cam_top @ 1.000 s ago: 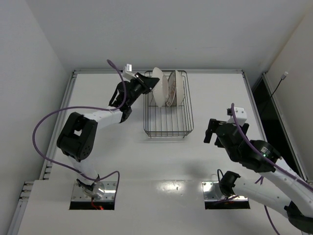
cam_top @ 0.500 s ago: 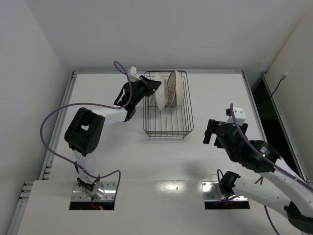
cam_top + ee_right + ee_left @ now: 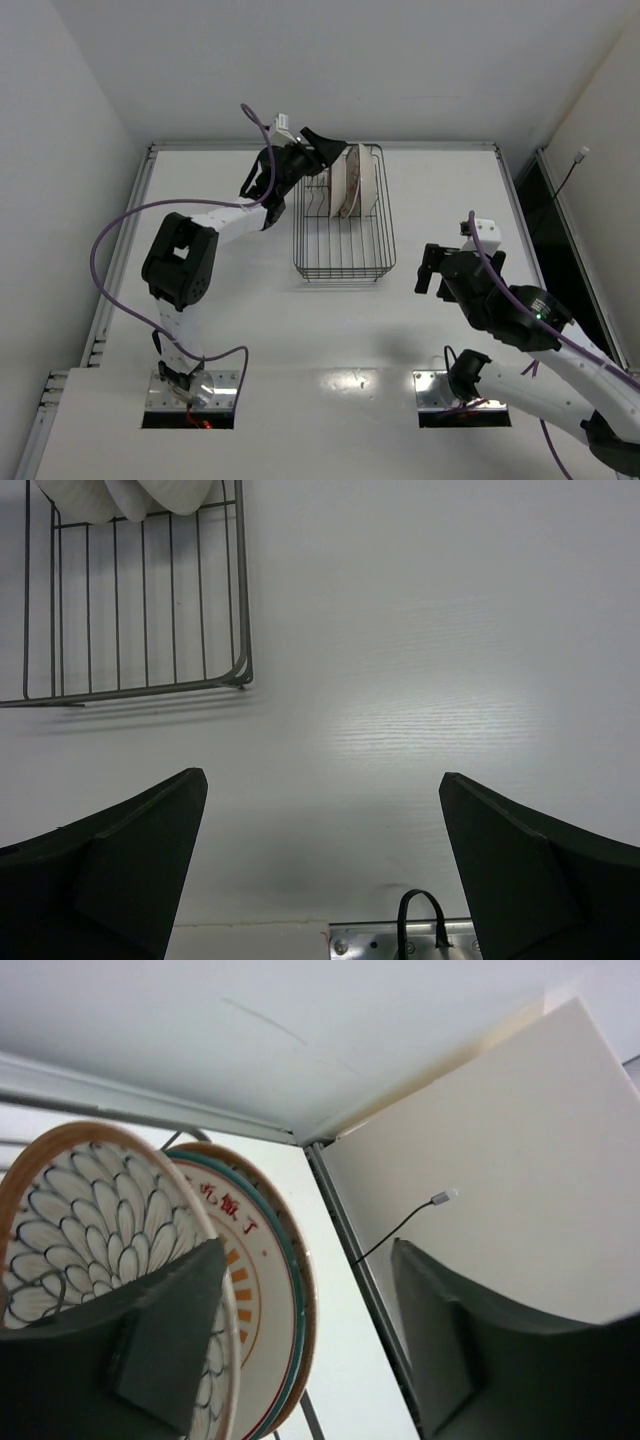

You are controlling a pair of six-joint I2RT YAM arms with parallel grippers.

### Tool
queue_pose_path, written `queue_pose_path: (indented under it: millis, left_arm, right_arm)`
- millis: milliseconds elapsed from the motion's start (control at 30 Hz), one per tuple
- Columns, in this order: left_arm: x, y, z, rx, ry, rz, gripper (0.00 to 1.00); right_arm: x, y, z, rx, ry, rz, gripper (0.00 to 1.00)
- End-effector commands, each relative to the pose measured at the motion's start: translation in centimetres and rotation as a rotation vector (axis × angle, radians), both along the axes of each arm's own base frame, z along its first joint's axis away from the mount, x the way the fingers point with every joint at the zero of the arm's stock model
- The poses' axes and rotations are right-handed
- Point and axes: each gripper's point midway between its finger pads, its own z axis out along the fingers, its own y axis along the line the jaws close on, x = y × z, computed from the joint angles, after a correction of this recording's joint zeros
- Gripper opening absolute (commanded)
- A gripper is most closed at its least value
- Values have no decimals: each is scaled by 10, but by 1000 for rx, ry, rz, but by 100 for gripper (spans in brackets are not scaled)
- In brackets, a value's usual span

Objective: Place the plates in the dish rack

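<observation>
The plates (image 3: 352,183) stand on edge, close together, in the far half of the dish rack (image 3: 345,262), a grey wire basket. My left gripper (image 3: 330,148) hovers over the rack's far left corner, open, holding nothing. In the left wrist view an orange-rimmed petal plate (image 3: 85,1210) stands in front of the white sunburst plate (image 3: 250,1270). A third rim (image 3: 308,1295) shows behind them. The left gripper (image 3: 308,1250) has one finger (image 3: 170,1345) overlapping the petal plate. My right gripper (image 3: 428,268) hangs open right of the rack. The right wrist view shows it (image 3: 320,780) above bare table, with the rack (image 3: 243,630) at upper left.
A metal rail (image 3: 320,145) runs along the table's far edge, right behind the rack. White walls close in at the back and both sides. A dark gap (image 3: 535,215) and a thin cable (image 3: 400,1230) lie beyond the right edge. The arm base plates (image 3: 460,390) sit near me.
My left gripper carried a plate rightward against the two standing ones, then opened and let it go. It now sits over the rack's far edge. The right arm stayed still.
</observation>
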Motion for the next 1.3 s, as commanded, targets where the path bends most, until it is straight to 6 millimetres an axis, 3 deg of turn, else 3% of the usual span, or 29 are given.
queue_pose_path:
  millis: [0,167,200,267,333,433,467,567,600,667,733,900,933,967,1033,1067,1133,1267]
  left_arm:
    - [-7,-6,51,-33,-134,-44,67]
    - [-16,4,61,65,-144,-41,74]
    - [-20,12,73,83,-167,-28,74]
    - [-20,23,71,167,-169,-2,77]
    - [-24,34,88,222,-208,16,77]
    - [-27,53,93,293,-190,46,77]
    - [-38,61,113,324,-237,66,77]
    - [-59,84,106,465,-241,129,77]
    - [-74,103,122,497,-251,210,77]
    - [-94,107,111,616,-260,248,77]
    - [-110,129,106,699,-225,345,77]
    - [-144,127,119,826,-259,382,77]
    - [-145,134,124,838,-259,408,77]
    - [-150,127,124,847,-269,398,77]
    - [-156,131,120,855,-266,425,77]
    - [-157,132,104,864,-260,421,77]
    - [-162,126,93,818,-252,383,77]
    - [-167,118,86,802,-255,328,77]
  right_arm:
    - [5,7,4,23,-22,6,100]
    - [4,6,2,15,-14,6,100]
    - [4,6,6,23,-21,6,100]
    - [4,6,9,30,-28,6,100]
    - [3,7,11,33,-21,14,100]
    - [1,10,18,47,-15,29,100]
    - [1,10,21,54,-21,29,100]
    - [-1,10,40,100,-60,43,100]
    - [0,8,46,95,-75,42,100]
    - [2,7,60,110,-121,47,100]
    - [3,3,80,131,-166,34,100]
    - [1,-15,110,98,-218,-2,100]
    - [1,-18,109,75,-216,-8,100]
    - [0,-22,107,58,-213,-19,100]
    - [-1,-26,109,49,-213,-28,100]
    - [-2,-27,104,25,-192,-26,100]
    - [-3,-29,101,10,-176,-38,100]
    - [-2,-33,90,-48,-130,-62,100]
